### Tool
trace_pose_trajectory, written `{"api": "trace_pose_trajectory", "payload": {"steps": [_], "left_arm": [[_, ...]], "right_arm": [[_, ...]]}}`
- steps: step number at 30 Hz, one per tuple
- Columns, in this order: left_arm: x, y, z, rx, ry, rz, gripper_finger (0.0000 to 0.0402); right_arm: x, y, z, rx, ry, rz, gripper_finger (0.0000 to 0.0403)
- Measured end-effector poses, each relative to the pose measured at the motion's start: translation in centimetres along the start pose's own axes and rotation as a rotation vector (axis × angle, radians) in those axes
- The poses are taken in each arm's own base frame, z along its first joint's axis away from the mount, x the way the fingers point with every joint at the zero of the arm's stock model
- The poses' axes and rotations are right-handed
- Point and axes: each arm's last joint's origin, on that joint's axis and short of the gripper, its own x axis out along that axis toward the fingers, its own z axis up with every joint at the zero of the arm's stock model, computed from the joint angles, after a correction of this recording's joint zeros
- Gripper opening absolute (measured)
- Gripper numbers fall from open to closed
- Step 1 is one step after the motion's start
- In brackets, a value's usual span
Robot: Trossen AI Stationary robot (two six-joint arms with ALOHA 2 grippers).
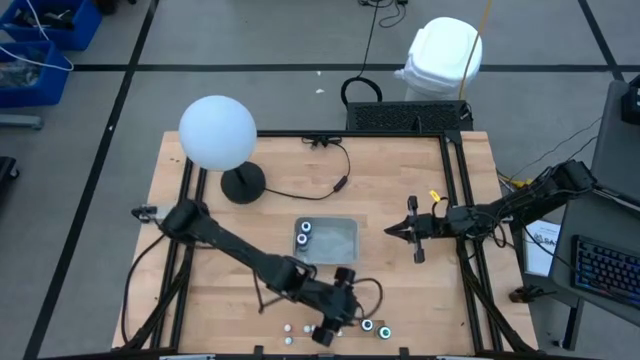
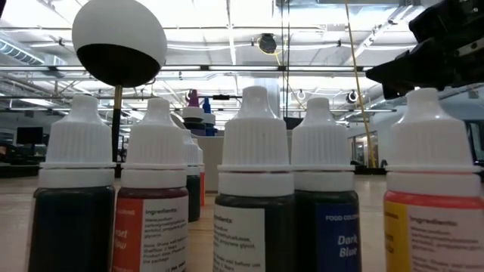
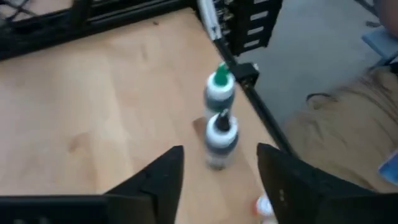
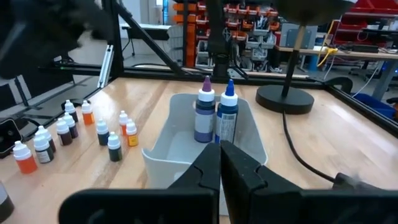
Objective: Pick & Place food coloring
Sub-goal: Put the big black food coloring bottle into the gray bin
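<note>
At the counter's six o'clock edge, the left gripper (image 3: 217,180) spreads its jaws above and short of two upright food coloring pots (image 3: 219,121); right jaws together.

Bare wood between tray (image 1: 340,240) and front-edge bottle cluster (image 1: 300,327); lamp (image 1: 217,133) behind.

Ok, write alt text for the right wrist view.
Two tall bottles, one purple-tipped and one blue-tipped, stand upright in a clear grey tray on the wooden table, seen past the right end effector with its fingers shut. A cluster of small white-capped bottles stands on the table beside the tray.
</note>
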Motion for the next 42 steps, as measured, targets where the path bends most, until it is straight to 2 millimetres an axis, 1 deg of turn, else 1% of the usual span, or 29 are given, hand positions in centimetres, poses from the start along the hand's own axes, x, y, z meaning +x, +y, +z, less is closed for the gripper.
{"api": "trace_pose_trajectory", "payload": {"steps": [3,6,12,20,25,27,42], "left_arm": [[1.4,-0.4,-0.1,-0.004,0.005,-0.005,0.0247],[2.5,-0.4,-0.5,-0.032,0.003,-0.003,0.0264],[4.7,-0.2,-1.4,-0.068,-0.025,-0.002,0.0271],[5.2,-0.4,-1.6,-0.085,-0.030,-0.006,0.0271],[6.8,-0.6,-2.4,-0.112,-0.054,-0.011,0.0271],[7.2,-0.7,-2.7,-0.112,-0.055,-0.011,0.0271],[7.2,-0.6,-2.6,-0.105,-0.063,-0.009,0.0271]], "right_arm": [[0.0,0.0,0.4,0.013,-0.047,-0.001,0.0002],[-0.1,0.0,0.5,0.016,-0.059,-0.001,0.0002],[-0.1,0.0,0.5,0.017,-0.061,-0.001,0.0002],[-0.1,0.0,0.5,0.027,-0.060,-0.001,0.0002],[-0.1,0.0,0.5,0.015,-0.061,-0.002,0.0002],[-0.1,0.0,0.5,0.015,-0.061,-0.002,0.0002],[-0.1,0.0,0.6,0.014,-0.067,-0.002,0.0002]]}}
